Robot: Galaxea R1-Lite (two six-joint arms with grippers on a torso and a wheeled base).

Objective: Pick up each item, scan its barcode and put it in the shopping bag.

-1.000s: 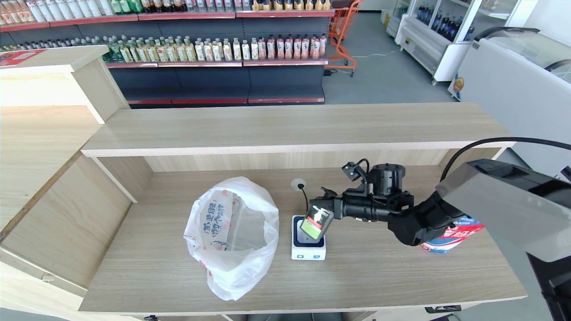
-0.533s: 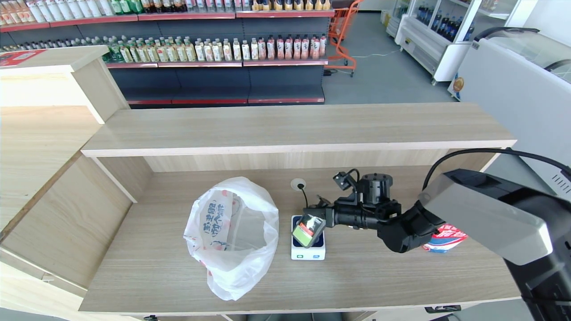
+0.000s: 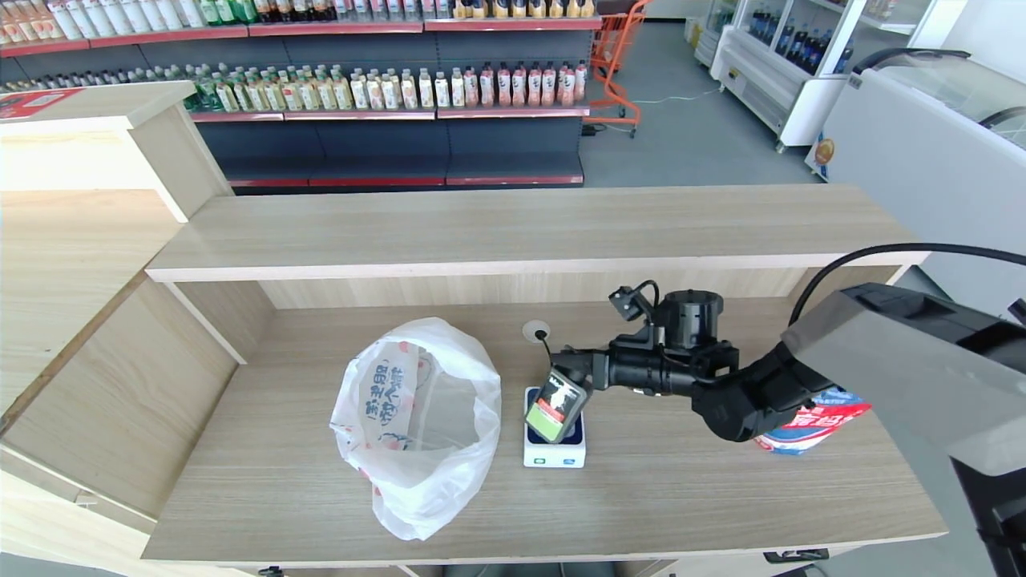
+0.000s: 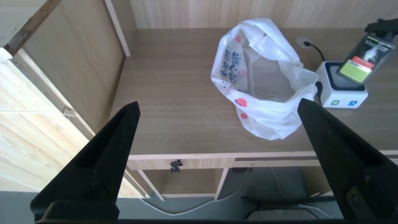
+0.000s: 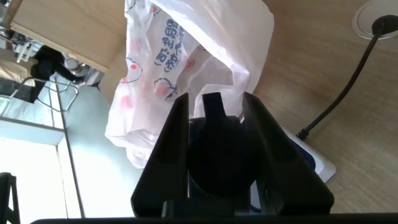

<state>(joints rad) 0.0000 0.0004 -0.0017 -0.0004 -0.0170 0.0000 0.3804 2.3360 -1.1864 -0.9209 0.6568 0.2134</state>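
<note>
Packet [image 3: 556,402] — pinched fast by the fingers of the right gripper [image 3: 571,375] — hangs tilted just above the scanner [image 3: 553,455], long axis sloping down toward the shopping bag [image 3: 417,417], which stands open-mouthed just beside the scanner on the worktop [image 3: 681,497].

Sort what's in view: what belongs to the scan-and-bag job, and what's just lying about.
Job:
right claw, shut on the pack above the scanner
shopping bag
red-blue packet, on the counter behind the right arm

Lying about:
bottle shelves
orange cart
freezers
</note>
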